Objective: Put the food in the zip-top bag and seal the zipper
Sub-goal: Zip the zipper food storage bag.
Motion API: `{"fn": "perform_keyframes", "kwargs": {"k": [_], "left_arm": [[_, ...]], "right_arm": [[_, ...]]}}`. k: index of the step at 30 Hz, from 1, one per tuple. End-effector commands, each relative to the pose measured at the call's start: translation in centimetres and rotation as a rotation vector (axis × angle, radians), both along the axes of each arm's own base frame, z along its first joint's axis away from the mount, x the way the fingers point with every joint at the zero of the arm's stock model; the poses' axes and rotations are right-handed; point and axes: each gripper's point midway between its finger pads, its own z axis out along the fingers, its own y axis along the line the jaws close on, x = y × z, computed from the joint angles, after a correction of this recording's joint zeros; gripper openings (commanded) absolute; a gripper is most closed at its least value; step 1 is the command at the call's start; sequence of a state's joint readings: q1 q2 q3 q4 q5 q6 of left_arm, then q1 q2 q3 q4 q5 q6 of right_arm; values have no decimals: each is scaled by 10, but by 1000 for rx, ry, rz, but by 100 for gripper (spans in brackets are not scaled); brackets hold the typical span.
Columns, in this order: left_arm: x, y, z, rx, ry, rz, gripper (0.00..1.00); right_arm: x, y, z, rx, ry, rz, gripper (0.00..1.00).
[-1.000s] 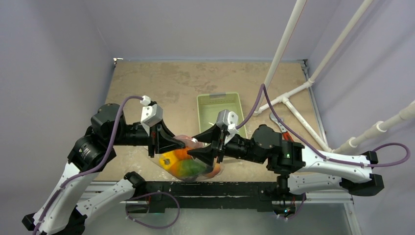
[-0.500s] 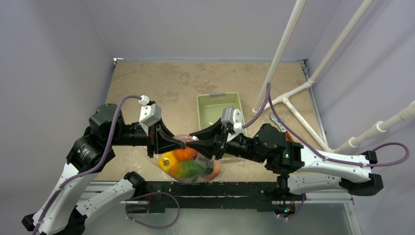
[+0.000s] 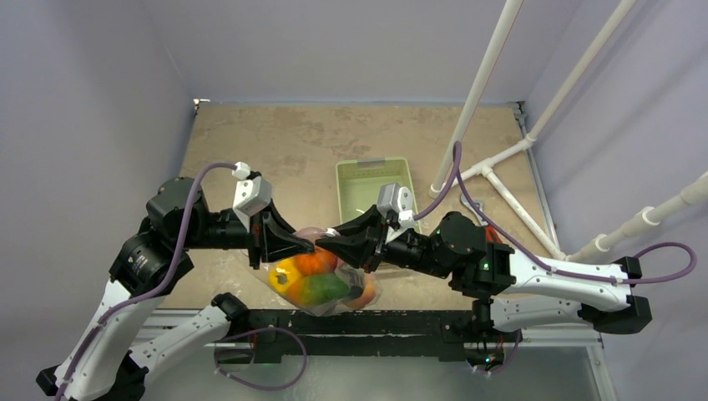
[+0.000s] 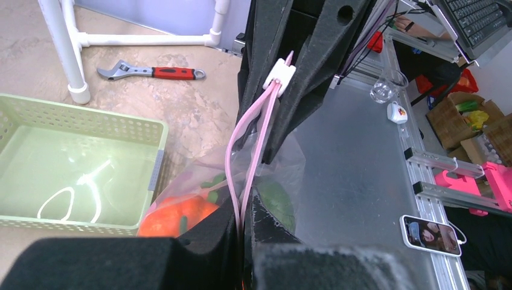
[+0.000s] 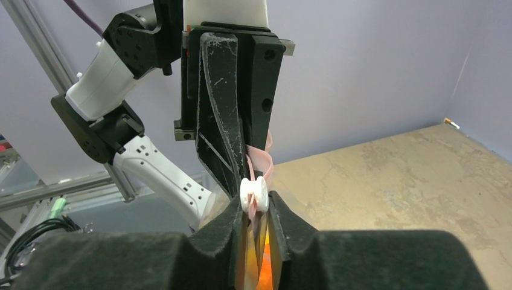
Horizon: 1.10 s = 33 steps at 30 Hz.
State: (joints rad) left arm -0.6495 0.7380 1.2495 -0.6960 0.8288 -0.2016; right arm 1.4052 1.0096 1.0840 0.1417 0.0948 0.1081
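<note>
Zipper (image 4: 268,103) | right gripper (image 5: 258,208) now nearer left gripper (image 4: 241,220) | food (image 3: 313,280) bagged

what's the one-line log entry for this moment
left tool: shut on zipper | right tool: shut on zipper | food: in bag | seal: not done

The tan, mottled table (image 3: 275,142) carries a pale green slatted basket (image 3: 341,190) near its centre. At 3 o'clock a red-handled adjustable wrench (image 4: 151,72) lies flat, just beside the white PVC pipe frame (image 3: 493,180) standing toward 2 o'clock.
</note>
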Motion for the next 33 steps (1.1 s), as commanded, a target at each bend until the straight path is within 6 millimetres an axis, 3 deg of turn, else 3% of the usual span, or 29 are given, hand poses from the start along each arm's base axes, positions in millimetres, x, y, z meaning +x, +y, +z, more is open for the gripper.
{"fn": "perform_keyframes", "kwargs": {"k": [1, 6, 8, 18, 23, 31, 33], "left_arm": [[-7, 2, 32, -86, -85, -15, 0], [-7, 3, 33, -88, -88, -7, 0], [-7, 3, 34, -89, -88, -5, 0], [-3, 2, 31, -75, -69, 11, 0], [-4, 4, 37, -75, -96, 5, 29], [-7, -1, 68, -139, -179, -48, 60], [-7, -4, 73, -161, -189, -66, 63]], "right_arm": [[4, -2, 16, 59, -24, -24, 16], [3, -1, 17, 58, -35, -16, 9], [3, 0, 17, 58, -45, -13, 0], [-2, 0, 24, 70, -91, 13, 0], [-4, 1, 24, 52, -103, 22, 0], [-8, 3, 24, 35, -119, 46, 0], [-10, 5, 24, 34, -120, 59, 0]]}}
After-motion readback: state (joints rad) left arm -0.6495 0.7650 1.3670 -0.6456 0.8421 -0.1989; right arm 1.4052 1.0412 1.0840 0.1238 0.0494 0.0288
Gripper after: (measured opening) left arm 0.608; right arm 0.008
